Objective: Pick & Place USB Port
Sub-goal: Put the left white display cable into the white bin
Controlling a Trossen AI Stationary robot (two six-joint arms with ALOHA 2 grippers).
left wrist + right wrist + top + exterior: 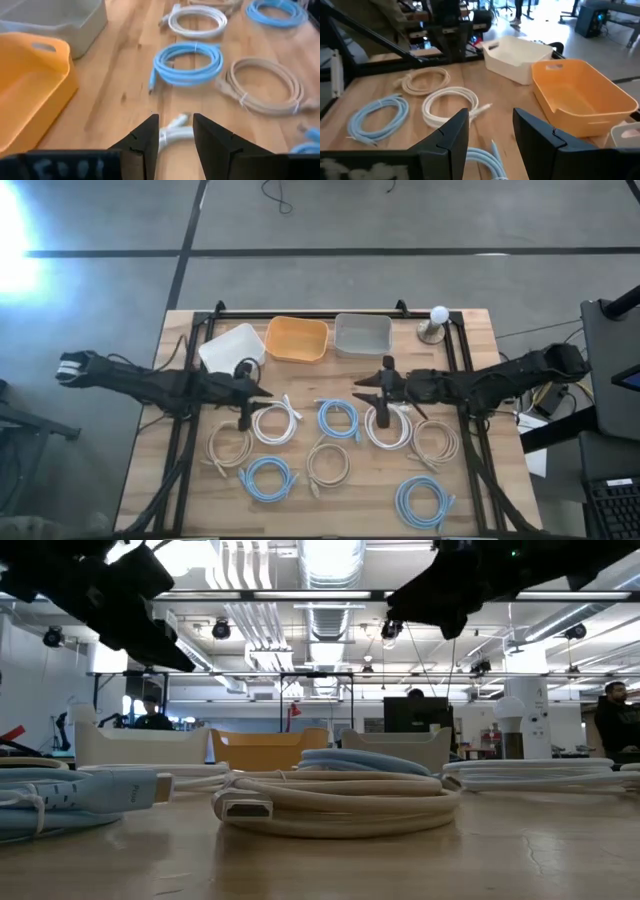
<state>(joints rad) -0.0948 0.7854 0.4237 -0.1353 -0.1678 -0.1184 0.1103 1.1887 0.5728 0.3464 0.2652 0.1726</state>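
Observation:
Several coiled cables, white, blue and beige, lie flat on the wooden table. My left gripper (244, 410) hangs open above the edge of a white coil (276, 423); in its wrist view the open fingers (176, 131) frame that coil's plug end (176, 121). My right gripper (382, 402) is open above another white coil (388, 428), next to a blue coil (338, 418); a blue cable (487, 159) shows between its fingers (491, 125). In the low view both grippers (130, 610) (450, 590) hang clear above the cables.
Three bins stand along the far edge: white (232, 346), orange (297, 339) and grey (362, 334). A small stand with a white ball (434, 325) is at the far right corner. More coils fill the near half (268, 478) (424, 502). A black frame runs along the table's edges.

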